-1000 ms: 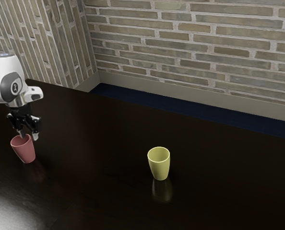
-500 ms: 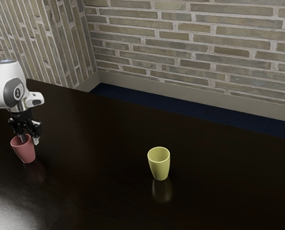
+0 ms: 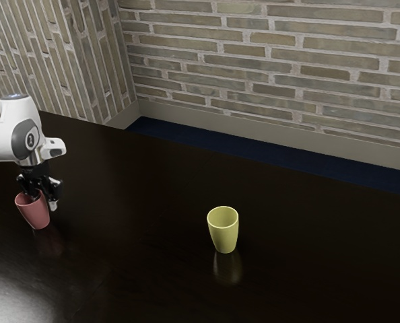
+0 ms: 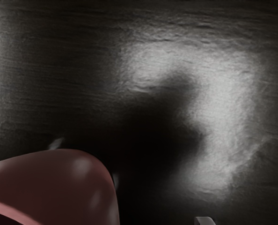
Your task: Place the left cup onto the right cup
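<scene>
Brick walls back a dark counter (image 3: 153,282). Over the last second the end effector (image 3: 38,196) has sunk to the rim of the pink cup (image 3: 35,214) — ready for the grasp, though I cannot tell whether it has clamped. The yellow cup (image 3: 223,229) stands well apart — bare counter between them.

My arm (image 3: 5,134): glossy white casing, rounded. Grey round joint cap (image 3: 26,136), dark disc inside, small white mark at centre. White wrist flange (image 3: 52,147). Gripper (image 3: 42,198) black, boxy.
</scene>
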Robot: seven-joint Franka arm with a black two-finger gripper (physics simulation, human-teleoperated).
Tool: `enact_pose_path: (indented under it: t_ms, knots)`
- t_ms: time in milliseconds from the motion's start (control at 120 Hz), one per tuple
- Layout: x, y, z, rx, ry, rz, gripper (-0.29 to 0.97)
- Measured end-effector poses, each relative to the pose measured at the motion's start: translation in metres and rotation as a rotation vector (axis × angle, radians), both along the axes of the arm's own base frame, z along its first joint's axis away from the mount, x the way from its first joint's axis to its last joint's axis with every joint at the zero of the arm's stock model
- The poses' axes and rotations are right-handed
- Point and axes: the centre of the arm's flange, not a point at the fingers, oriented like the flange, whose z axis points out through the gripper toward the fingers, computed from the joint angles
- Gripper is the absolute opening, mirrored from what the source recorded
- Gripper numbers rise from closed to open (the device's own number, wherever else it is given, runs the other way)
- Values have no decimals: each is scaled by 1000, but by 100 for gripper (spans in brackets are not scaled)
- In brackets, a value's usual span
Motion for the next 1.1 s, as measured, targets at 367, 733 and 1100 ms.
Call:
enact_pose_path:
  t_ms: [367, 733, 1100]
  knots:
    - [2, 1, 1, 9, -18, -14, -7]
    - [-2, -1, 23, 16, -62, -17, -10]
    - [6, -74, 75, -37, -79, -135, -10]
